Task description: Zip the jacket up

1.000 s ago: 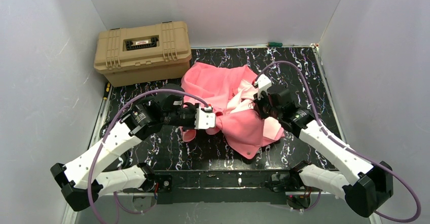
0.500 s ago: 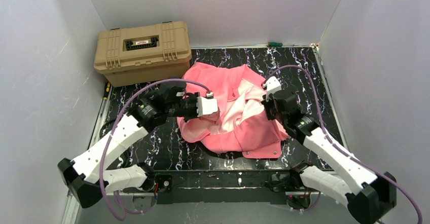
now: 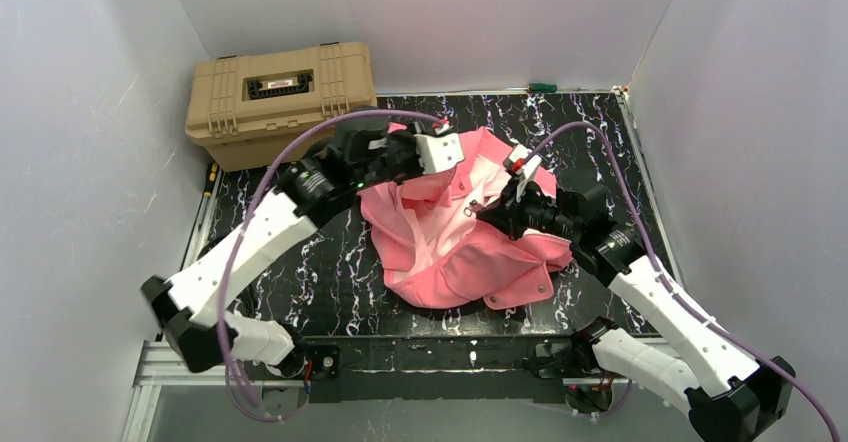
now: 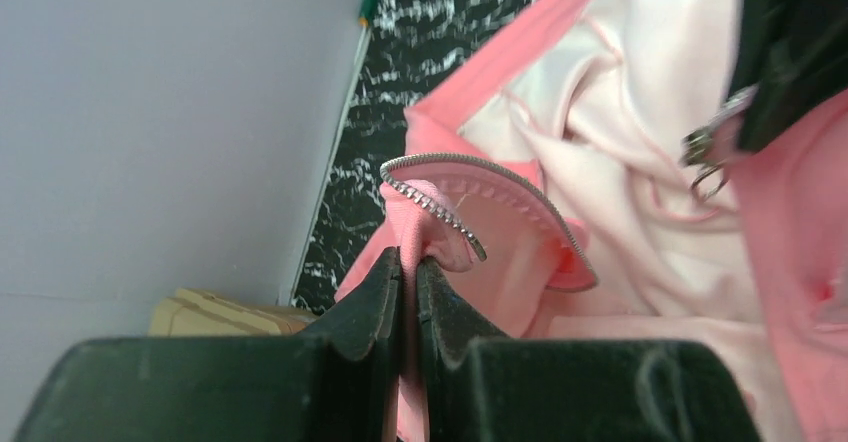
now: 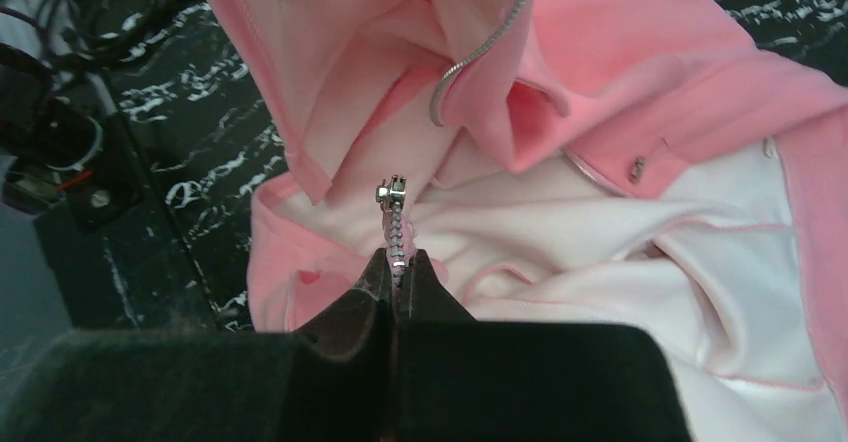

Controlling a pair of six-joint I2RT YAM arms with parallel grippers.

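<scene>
As left hand [image 4: 410,262] and right hand [image 5: 400,264] pinch zipper edges [image 5: 398,227], soft jacket [image 3: 470,262] bunches.

- The jacket [image 3: 470,262] is bunched up, so from above I can't tell hood from sleeves, and its zipper [image 5: 398,227] is too fine to follow there.
- The left gripper [image 4: 408,262] pinches a fold that vanishes between its pressed-together tips. From above, those tips are hidden under its own wrist.
- The right gripper [image 5: 398,262] hides the lower run of zipper teeth. From above, its tips are raised over the cloth.
- The case [image 3: 282,102] has a label too small to read, and the left wrist view catches only one corner of it.
- A green thing [image 3: 541,87] at the table's [image 3: 590,107] far edge is too small to name.
- The right arm [image 3: 660,302] is cut off at its elbow by the overhead view's bottom edge.
</scene>
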